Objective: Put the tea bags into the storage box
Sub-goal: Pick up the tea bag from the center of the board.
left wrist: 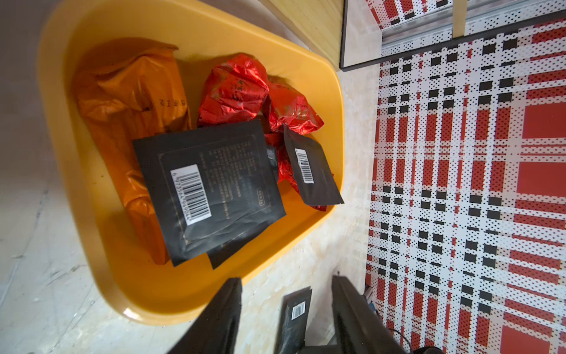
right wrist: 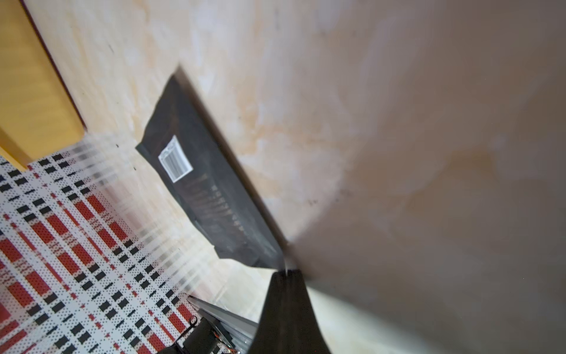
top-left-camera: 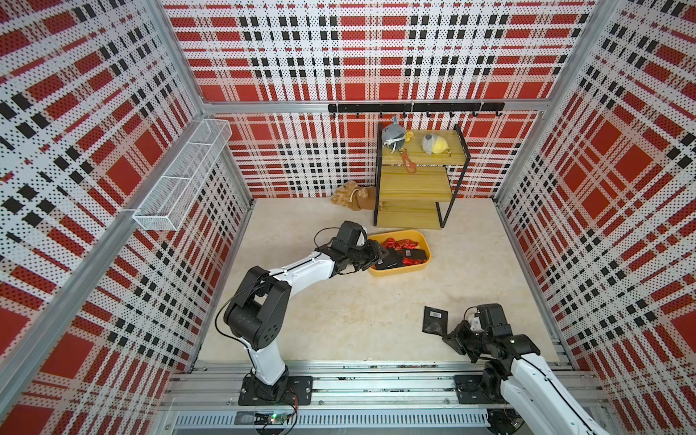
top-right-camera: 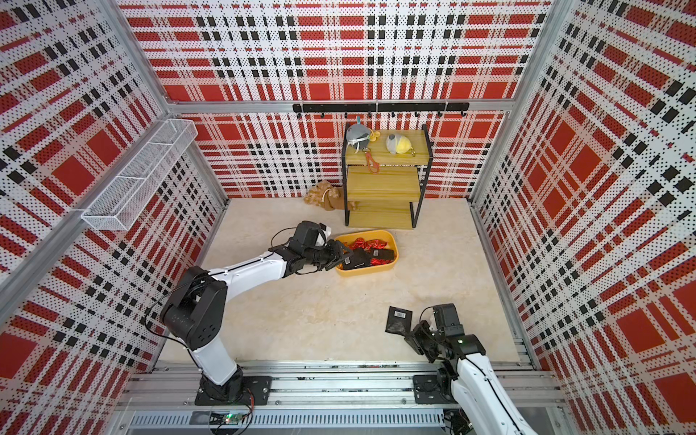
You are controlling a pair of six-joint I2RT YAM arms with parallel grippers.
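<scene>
The task is nearing its end: the storage box is already holding most of the tea bags, with the red foil packets, an orange foil packet and several black ones piled inside. As far as both top views show, just one black sachet is lying out on the table, well apart from the box and close to the front rail. The left arm is reaching forward and to its right, with the left gripper hanging over the near end of the box. Its jaws are standing apart with nothing between them, which suggests a drop just made. The right arm is crouching low by the rail, wrist tipped toward the table. The right gripper is pressing its jaws together on the near corner of that last sachet, apparently pinching it for the carry across to the box.
</scene>
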